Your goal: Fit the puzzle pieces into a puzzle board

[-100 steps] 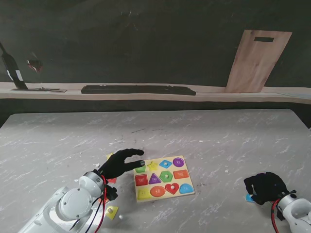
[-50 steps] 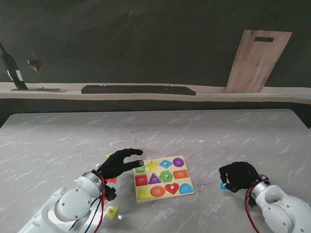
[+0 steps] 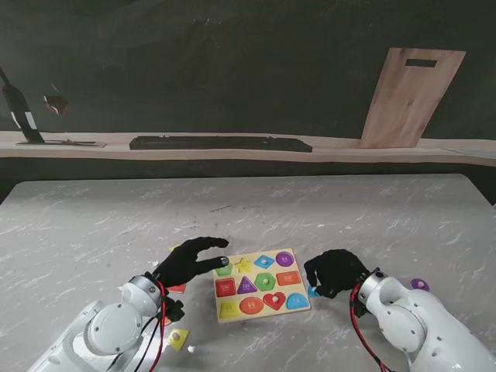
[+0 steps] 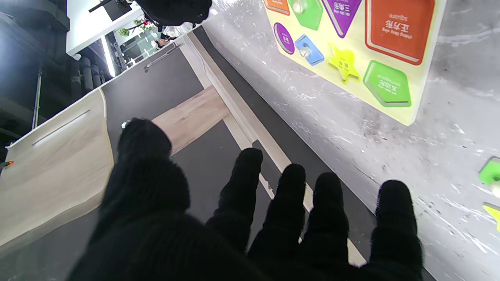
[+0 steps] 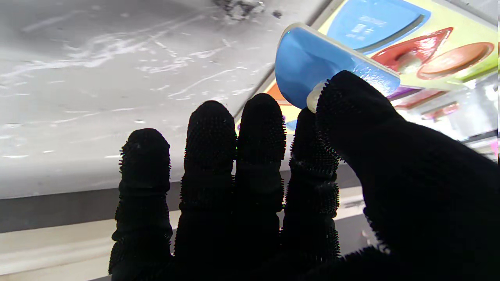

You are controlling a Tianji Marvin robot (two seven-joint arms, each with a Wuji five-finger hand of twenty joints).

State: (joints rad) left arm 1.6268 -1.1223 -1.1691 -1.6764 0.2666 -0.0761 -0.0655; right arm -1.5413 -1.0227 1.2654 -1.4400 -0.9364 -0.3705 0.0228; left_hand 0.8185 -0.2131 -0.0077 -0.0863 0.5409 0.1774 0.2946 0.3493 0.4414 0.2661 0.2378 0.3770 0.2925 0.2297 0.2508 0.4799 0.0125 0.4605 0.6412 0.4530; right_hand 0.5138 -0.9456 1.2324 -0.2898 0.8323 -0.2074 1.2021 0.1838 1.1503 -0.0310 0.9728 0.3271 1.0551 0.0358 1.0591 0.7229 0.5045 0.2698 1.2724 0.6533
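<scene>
The puzzle board (image 3: 261, 285) is seen lying flat on the grey marbled tabletop (image 3: 349, 217), near the front edge, between the two arms. Coloured pieces are seated in it: green pentagon (image 4: 387, 83), yellow star (image 4: 342, 63), blue diamond (image 4: 309, 50), purple circle (image 4: 284, 38), red square (image 4: 397, 24), purple triangle (image 4: 340, 11), plus a red heart (image 3: 273, 300), orange oval (image 3: 251, 305) and a blue rounded recess (image 5: 373, 21) at the board's near right corner.

The right hand (image 3: 335, 272) is held just beside the board's right edge, gloved in black. A blue piece (image 5: 316, 74) with one rounded side is pinched by its small pale knob between thumb and index finger; the fingers (image 5: 259, 128) are held together, clamped on that knob. In the right wrist view the piece is lifted off the tabletop, tilted, close to the blue recess but not in it.

The left hand (image 3: 192, 261) is held over the tabletop at the board's left edge, fingers (image 4: 291, 195) spread apart, nothing held. Its fingertips reach toward the green pentagon corner; they do not touch the board.

Loose pieces are left on the tabletop: a yellow one with a knob (image 3: 178, 338) by the left arm, nearer to me; a red one (image 3: 178, 287) partly hidden under the left wrist; a purple one (image 3: 419, 284) to the right of the right arm. Two more, green (image 4: 490, 173) and yellow (image 4: 493, 212), are cut by the frame edge in the left wrist view.

A wooden cutting board (image 3: 411, 97) is leaned on the back wall, a long dark bar (image 3: 221, 143) laid on the ledge.
</scene>
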